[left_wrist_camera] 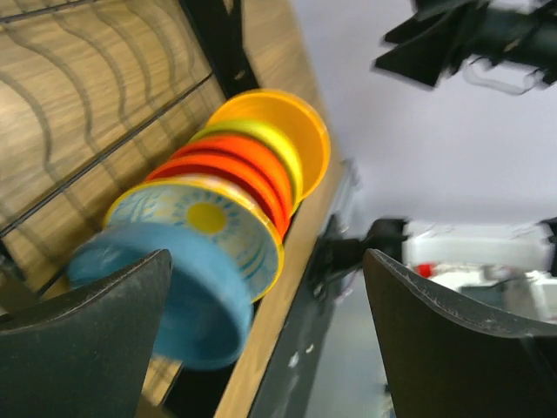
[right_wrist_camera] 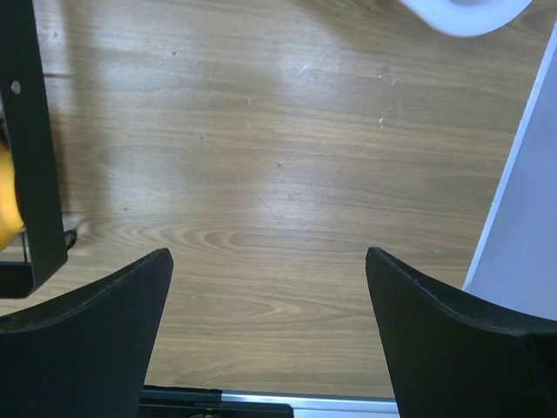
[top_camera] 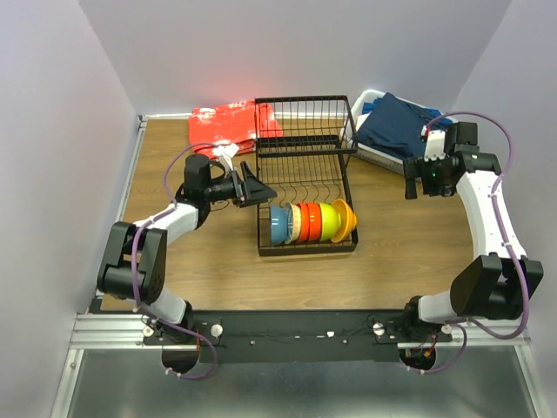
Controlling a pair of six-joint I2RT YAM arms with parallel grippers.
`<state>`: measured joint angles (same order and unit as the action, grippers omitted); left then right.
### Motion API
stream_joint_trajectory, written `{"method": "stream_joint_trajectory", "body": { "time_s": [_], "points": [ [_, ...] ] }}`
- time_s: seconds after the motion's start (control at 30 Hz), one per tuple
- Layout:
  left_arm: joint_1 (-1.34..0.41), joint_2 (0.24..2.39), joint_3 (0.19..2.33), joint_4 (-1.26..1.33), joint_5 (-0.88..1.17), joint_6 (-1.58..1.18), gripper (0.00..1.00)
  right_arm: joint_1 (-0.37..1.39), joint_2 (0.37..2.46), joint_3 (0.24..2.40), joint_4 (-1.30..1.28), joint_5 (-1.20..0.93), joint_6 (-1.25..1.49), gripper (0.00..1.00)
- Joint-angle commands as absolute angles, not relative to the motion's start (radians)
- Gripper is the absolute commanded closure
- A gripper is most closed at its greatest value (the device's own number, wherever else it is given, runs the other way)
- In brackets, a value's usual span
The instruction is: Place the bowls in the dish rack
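Six bowls (top_camera: 309,222) stand on edge in one dish rack (top_camera: 306,251).

Robot lab test cell: plain walls (top_camera: 52,131) boxing wood tabletop (top_camera: 209,261), aluminium mounting rail (top_camera: 113,329) at near edge.
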<state>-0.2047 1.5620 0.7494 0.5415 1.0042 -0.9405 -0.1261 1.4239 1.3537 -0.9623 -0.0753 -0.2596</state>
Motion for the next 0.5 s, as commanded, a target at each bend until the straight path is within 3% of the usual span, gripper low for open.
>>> {"method": "stream_joint_trajectory", "body": {
  "time_s": [0.0, 0.3, 0.47],
  "points": [
    [-0.198, 1.52, 0.834, -0.061, 0.99, -0.52, 0.01, -0.124, 1.373, 1.306, -0.939, -0.129, -0.239, 0.0],
    [-0.175, 1.183, 0.887, -0.411, 0.658, -0.172, 0.01, -0.124, 1.27, 1.247, -0.861, -0.141, -0.137, 0.0],
    [-0.175, 1.049, 0.926, -0.477, 0.419, -0.054, 0.01, -0.124, 1.23, 1.172, -0.793, 0.079, 0.058, 0.0]
  ]
}}
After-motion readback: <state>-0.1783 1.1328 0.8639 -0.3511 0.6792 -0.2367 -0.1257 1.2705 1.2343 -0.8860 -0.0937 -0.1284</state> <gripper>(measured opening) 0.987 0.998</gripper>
